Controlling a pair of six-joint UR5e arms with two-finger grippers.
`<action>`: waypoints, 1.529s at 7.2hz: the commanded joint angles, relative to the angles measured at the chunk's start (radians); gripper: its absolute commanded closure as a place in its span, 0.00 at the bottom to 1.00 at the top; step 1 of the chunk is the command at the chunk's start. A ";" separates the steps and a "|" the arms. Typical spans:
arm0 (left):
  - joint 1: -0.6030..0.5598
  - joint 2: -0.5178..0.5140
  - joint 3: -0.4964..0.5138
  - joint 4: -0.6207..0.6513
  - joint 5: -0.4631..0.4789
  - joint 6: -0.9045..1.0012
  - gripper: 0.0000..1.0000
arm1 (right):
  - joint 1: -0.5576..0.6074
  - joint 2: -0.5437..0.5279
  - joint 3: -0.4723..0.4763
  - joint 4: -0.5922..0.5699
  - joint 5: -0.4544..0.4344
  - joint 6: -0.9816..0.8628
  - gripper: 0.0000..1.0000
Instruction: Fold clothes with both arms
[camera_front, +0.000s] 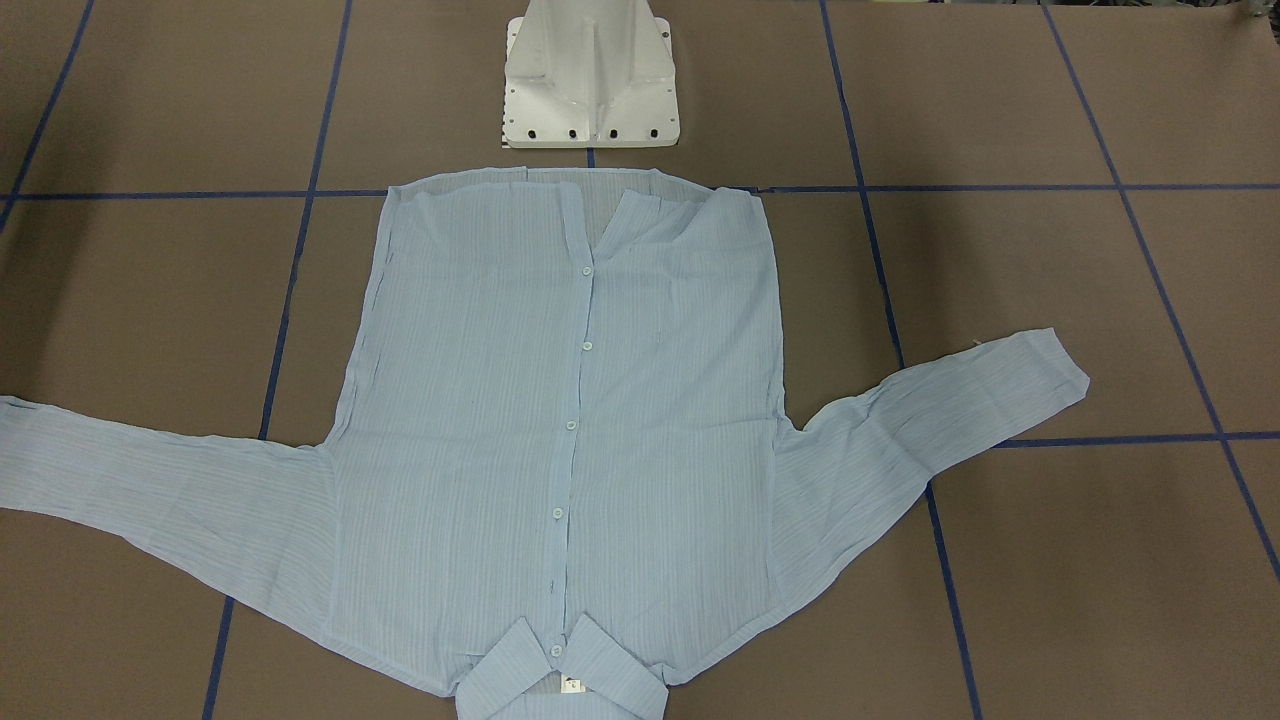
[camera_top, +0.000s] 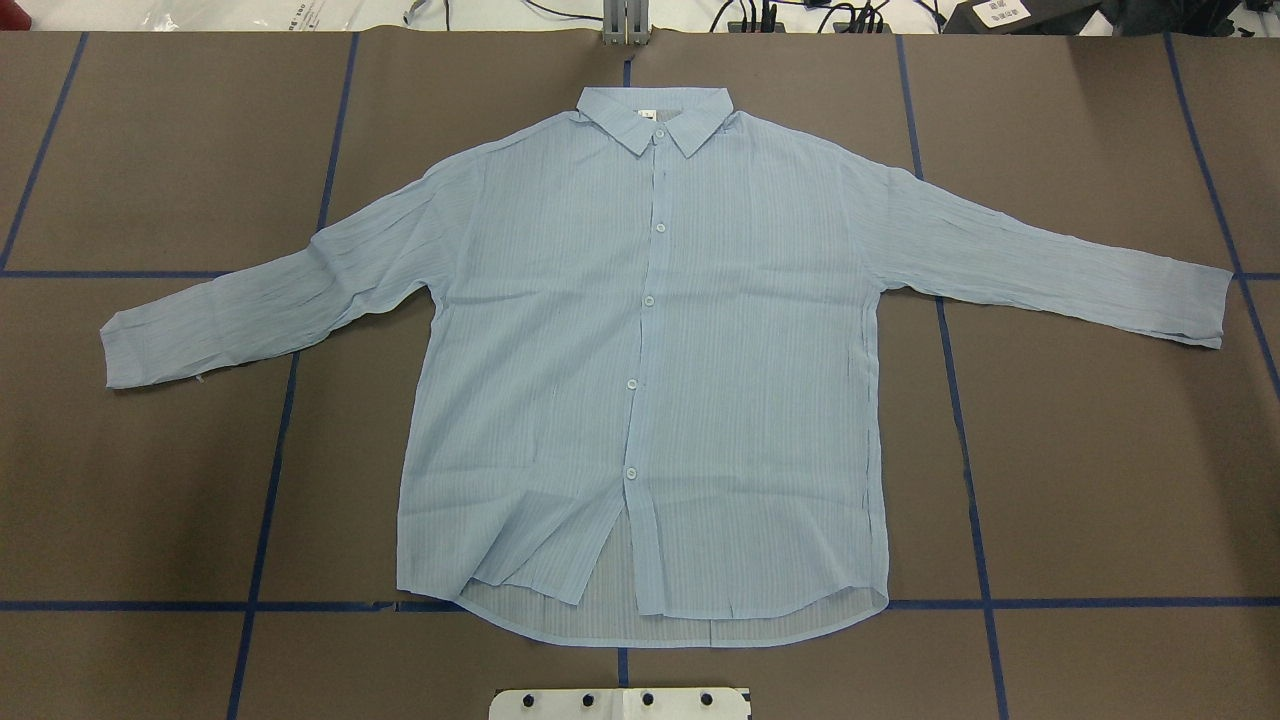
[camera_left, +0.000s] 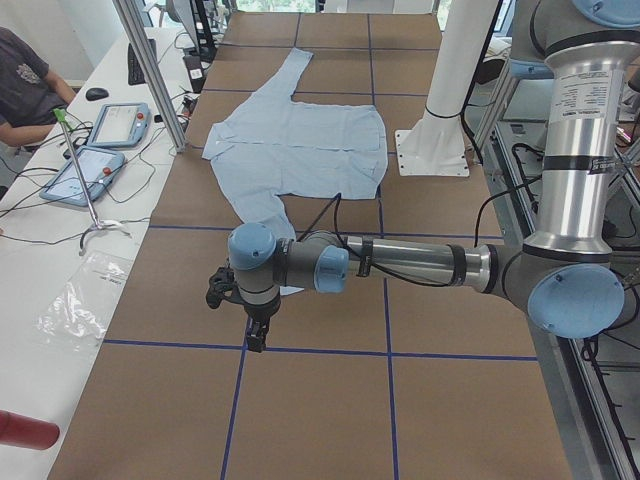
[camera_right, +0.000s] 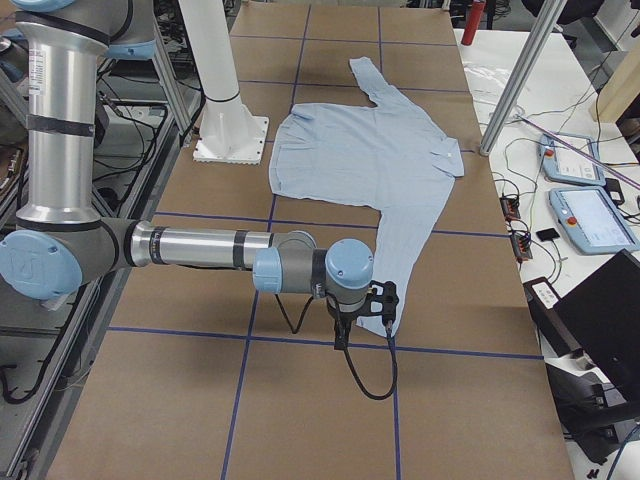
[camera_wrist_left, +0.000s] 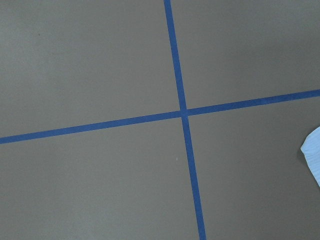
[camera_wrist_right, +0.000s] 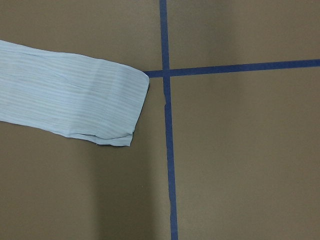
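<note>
I read shirt (camera_top: 760, 330) as thin woven cloth, matt, sleeves crinkled; its buttons (camera_top: 648, 300) smooth, plastic-looking. To me table (camera_top: 1100, 450) cover looks matt brown, paper-like; blue tape lines (camera_wrist_left: 182, 112) smooth. I take pedestal (camera_front: 590, 70) for white painted metal. On left arm (camera_left: 410, 262) and right arm (camera_right: 195, 246) I see brushed grey metal tubes, glossy blue joint caps (camera_left: 562, 298)
</note>
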 joint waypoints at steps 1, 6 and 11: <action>0.002 0.000 0.001 -0.001 0.000 0.000 0.00 | 0.000 0.002 0.007 0.001 -0.001 0.000 0.00; 0.003 -0.062 -0.030 -0.016 -0.038 -0.008 0.00 | -0.004 0.003 -0.004 0.010 -0.007 0.005 0.00; 0.031 -0.049 -0.010 -0.254 -0.069 -0.052 0.00 | -0.065 0.051 -0.126 0.208 -0.015 0.024 0.00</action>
